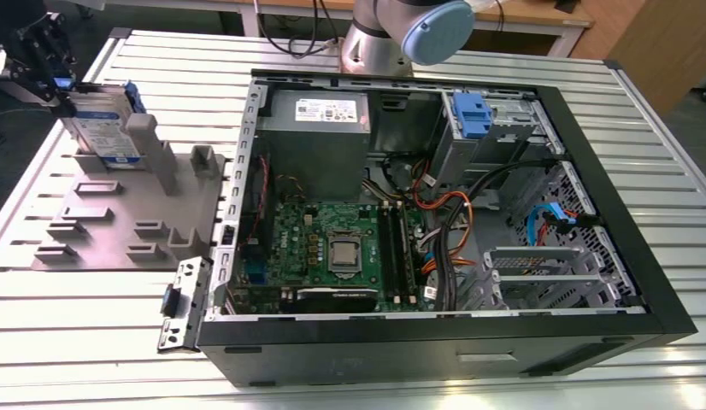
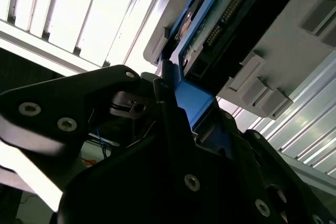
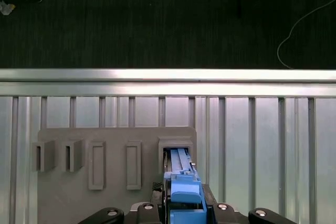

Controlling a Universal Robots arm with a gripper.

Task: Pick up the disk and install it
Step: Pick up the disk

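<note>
Blue-framed, the disk (image 1: 103, 128) is standing upright in the grey holder (image 1: 114, 218) at the exterior view's left. The claw (image 1: 66, 90) is apparently clamping its top edge. It is not yet sitting inside the open computer case (image 1: 444, 329).

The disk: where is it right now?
The disk stands upright in the grey holder at the exterior view's left, outside the computer case, with the hand closed on its top.
</note>
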